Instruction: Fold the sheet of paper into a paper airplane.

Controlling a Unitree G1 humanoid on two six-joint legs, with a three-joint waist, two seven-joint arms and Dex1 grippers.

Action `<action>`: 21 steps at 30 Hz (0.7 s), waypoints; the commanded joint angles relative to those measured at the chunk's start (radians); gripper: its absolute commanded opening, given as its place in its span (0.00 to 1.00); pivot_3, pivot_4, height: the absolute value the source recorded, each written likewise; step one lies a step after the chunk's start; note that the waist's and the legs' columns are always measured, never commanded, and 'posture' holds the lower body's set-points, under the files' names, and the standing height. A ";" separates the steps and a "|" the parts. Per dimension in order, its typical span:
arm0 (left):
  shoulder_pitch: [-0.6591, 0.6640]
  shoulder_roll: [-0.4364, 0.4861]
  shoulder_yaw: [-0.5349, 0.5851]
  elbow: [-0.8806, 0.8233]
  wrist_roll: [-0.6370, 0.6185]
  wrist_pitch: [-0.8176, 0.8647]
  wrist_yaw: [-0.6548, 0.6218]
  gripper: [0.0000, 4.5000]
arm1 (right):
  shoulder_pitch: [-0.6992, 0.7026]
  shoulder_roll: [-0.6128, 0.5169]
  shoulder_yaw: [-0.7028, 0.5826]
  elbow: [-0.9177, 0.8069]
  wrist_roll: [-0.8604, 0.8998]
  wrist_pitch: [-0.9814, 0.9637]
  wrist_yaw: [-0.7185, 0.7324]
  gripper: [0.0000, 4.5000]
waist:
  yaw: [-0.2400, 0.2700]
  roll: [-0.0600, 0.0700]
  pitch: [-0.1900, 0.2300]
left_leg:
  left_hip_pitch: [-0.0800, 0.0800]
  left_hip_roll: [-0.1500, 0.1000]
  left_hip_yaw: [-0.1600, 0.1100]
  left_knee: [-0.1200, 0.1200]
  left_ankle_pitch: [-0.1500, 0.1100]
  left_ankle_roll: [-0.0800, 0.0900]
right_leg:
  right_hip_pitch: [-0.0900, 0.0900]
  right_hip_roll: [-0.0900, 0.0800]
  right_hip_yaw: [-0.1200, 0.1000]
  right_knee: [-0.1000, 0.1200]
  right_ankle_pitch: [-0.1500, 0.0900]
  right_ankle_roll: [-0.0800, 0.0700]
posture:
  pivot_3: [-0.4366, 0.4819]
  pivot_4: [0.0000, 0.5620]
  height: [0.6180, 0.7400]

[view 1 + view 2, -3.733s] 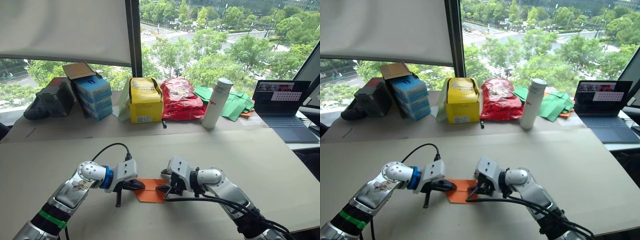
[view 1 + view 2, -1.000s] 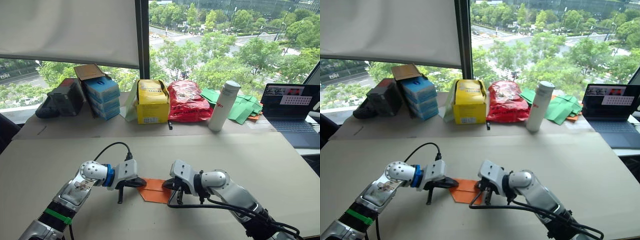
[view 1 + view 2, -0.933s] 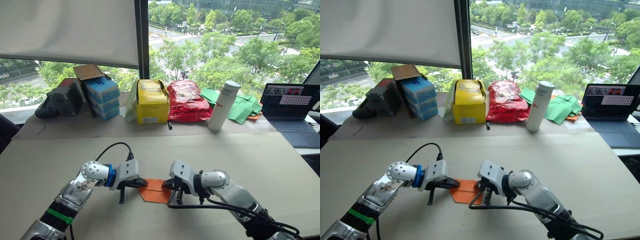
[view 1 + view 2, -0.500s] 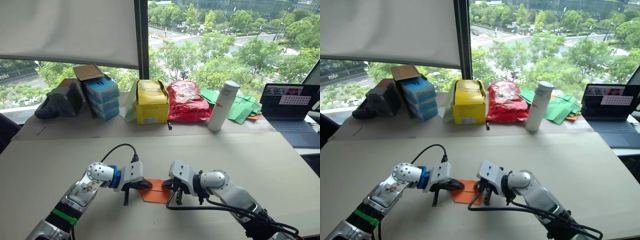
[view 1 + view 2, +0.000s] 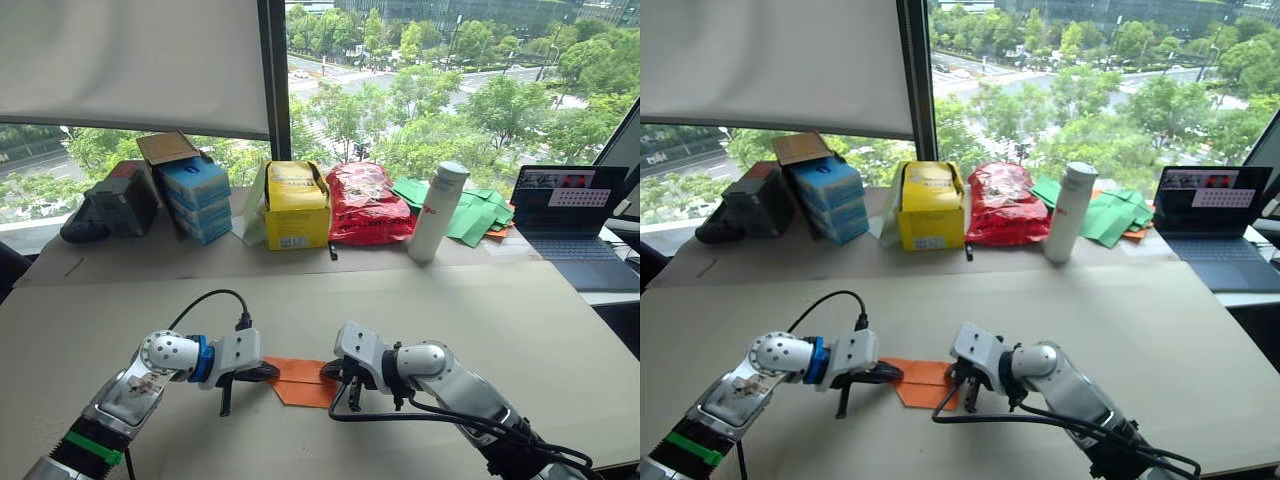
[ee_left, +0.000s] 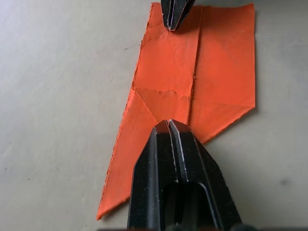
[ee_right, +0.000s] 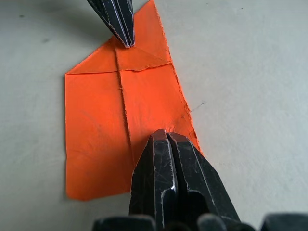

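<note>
A wide beige table (image 5: 520, 330) ran across the head view in front of tall windows looking out on green trees, with a white roller blind (image 5: 130, 60) filling the upper left of the frame. Along the far edge of the table, from left to right across the middle of the frame, stood a dark bag (image 5: 100, 205), a stack of blue boxes (image 5: 192, 195), a yellow box (image 5: 293, 207), a red crinkly bag (image 5: 362, 203), a white bottle (image 5: 438, 210), some green papers (image 5: 470, 210) and an open laptop (image 5: 565, 215) at the right edge. In the lower middle of the frame the sheet of paper (image 5: 300, 378) lay flat on the table, bright orange and partly folded: the wrist views showed a long centre crease and a folded triangular corner that made one end pointed, while the other end was square. The left gripper (image 6: 169, 123) came in from the lower left, its two black fingers pressed together with nothing between them, their tips resting on the pointed end of the paper. The right gripper (image 7: 166, 134) came in from the lower right, its fingers likewise closed on nothing, tips down on the opposite, square end. The two grippers faced each other across the sheet.
</note>
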 commanded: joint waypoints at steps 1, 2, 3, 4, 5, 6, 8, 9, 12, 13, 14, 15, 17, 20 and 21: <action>0.051 0.042 -0.011 0.046 0.037 0.034 -0.012 0.00 | 0.010 -0.015 0.019 0.046 -0.023 0.042 0.002 0.01 | 0.000 0.000 0.000 | 0.000 0.000 0.000 0.000 0.000 0.000 | 0.000 0.000 0.000 0.000 0.000 0.000 | 0.48 0.27 1.00; 0.054 0.048 -0.005 0.050 0.034 0.031 -0.015 0.00 | 0.008 -0.015 0.019 0.048 -0.023 0.041 0.002 0.01 | 0.000 0.000 0.000 | 0.000 0.000 0.000 -0.001 0.000 0.000 | 0.000 0.000 0.000 0.000 0.000 0.000 | 0.48 0.27 1.00; 0.056 0.053 0.002 0.054 0.032 0.027 -0.017 0.00 | 0.008 -0.016 0.019 0.049 -0.024 0.041 0.003 0.01 | 0.000 0.000 0.000 | 0.000 0.000 0.000 -0.001 0.000 -0.001 | 0.000 0.000 0.000 0.000 0.000 0.000 | 0.48 0.27 1.00; 0.055 0.056 0.008 0.063 0.032 0.022 -0.017 0.00 | 0.006 -0.016 0.020 0.050 -0.024 0.041 0.003 0.01 | -0.001 0.000 0.000 | 0.000 0.000 0.000 -0.001 0.000 -0.001 | 0.000 0.000 0.000 0.000 0.000 0.000 | 0.48 0.27 1.00; 0.055 0.058 0.012 0.070 0.032 0.018 -0.017 0.00 | 0.005 -0.016 0.021 0.051 -0.025 0.040 0.003 0.01 | -0.001 0.000 0.000 | 0.000 0.000 0.000 -0.001 0.001 -0.001 | 0.000 0.000 0.000 0.000 0.000 0.000 | 0.48 0.27 1.00; 0.052 0.057 0.017 0.076 0.031 0.016 -0.016 0.00 | 0.003 -0.015 0.021 0.050 -0.024 0.040 0.003 0.01 | -0.001 0.000 0.000 | 0.000 0.000 0.000 -0.002 0.001 -0.001 | 0.000 0.000 0.000 0.000 0.000 0.000 | 0.48 0.27 1.00; 0.045 0.051 0.027 0.081 0.025 0.015 -0.015 0.00 | 0.000 -0.014 0.020 0.049 -0.023 0.041 0.003 0.01 | -0.001 0.000 0.000 | 0.001 0.000 0.000 -0.002 0.001 -0.002 | 0.000 -0.001 0.000 0.000 0.000 -0.001 | 0.48 0.27 1.00; 0.042 0.048 0.032 0.082 0.020 0.016 -0.014 0.00 | -0.001 -0.013 0.019 0.048 -0.022 0.041 0.002 0.01 | -0.001 0.000 0.000 | 0.001 0.000 0.000 -0.003 0.001 -0.002 | 0.000 -0.001 0.000 0.000 0.000 -0.001 | 0.48 0.27 1.00; 0.030 0.039 0.081 0.044 -0.044 0.069 -0.016 0.00 | -0.004 -0.006 0.004 0.026 -0.010 0.031 0.000 0.01 | -0.001 0.000 0.000 | 0.001 0.000 0.000 -0.003 0.001 -0.002 | 0.000 -0.001 0.000 0.000 0.000 -0.001 | 0.48 0.27 1.00; 0.028 0.037 0.117 0.009 -0.099 0.114 -0.019 0.00 | -0.005 -0.001 -0.008 0.004 0.003 0.033 0.001 0.01 | -0.001 0.000 0.000 | 0.000 0.000 0.000 -0.003 0.001 -0.002 | -0.001 -0.001 0.000 0.000 0.000 -0.001 | 0.48 0.27 1.00; 0.027 0.036 0.151 -0.024 -0.152 0.156 -0.021 0.00 | -0.005 0.005 -0.020 -0.017 0.015 0.035 0.001 0.01 | -0.002 0.000 0.001 | 0.000 0.000 0.000 -0.003 0.001 -0.003 | -0.002 -0.001 0.000 0.000 0.000 -0.001 | 0.48 0.27 1.00; 0.029 0.035 0.178 -0.052 -0.194 0.190 -0.022 0.00 | -0.005 0.010 -0.030 -0.034 0.025 0.040 0.000 0.01 | -0.003 -0.001 0.002 | -0.001 0.000 0.000 -0.003 0.002 -0.003 | -0.002 -0.001 0.000 0.000 0.000 -0.001 | 0.48 0.27 1.00; 0.038 0.038 0.229 -0.104 -0.272 0.265 -0.022 0.00 | -0.006 0.015 -0.052 -0.076 0.046 0.059 -0.002 0.01 | -0.004 -0.002 0.003 | -0.010 0.000 -0.001 -0.002 0.003 -0.004 | -0.005 -0.001 0.000 0.001 0.000 -0.001 | 0.48 0.27 1.00; 0.060 0.046 0.316 -0.178 -0.399 0.392 -0.017 0.00 | -0.012 0.028 -0.116 -0.165 0.106 0.119 -0.014 0.13 | -0.004 -0.005 0.009 | -0.015 0.000 -0.002 -0.002 0.004 -0.006 | -0.008 -0.001 -0.001 0.001 0.000 -0.001 | 0.48 0.27 1.00; 0.065 0.047 0.328 -0.189 -0.412 0.408 -0.012 0.00 | -0.013 0.026 -0.128 -0.184 0.122 0.139 -0.011 0.20 | -0.004 -0.005 0.011 | -0.016 0.000 -0.002 -0.002 0.006 -0.011 | -0.008 0.000 -0.001 0.000 0.000 -0.001 | 0.48 0.27 1.00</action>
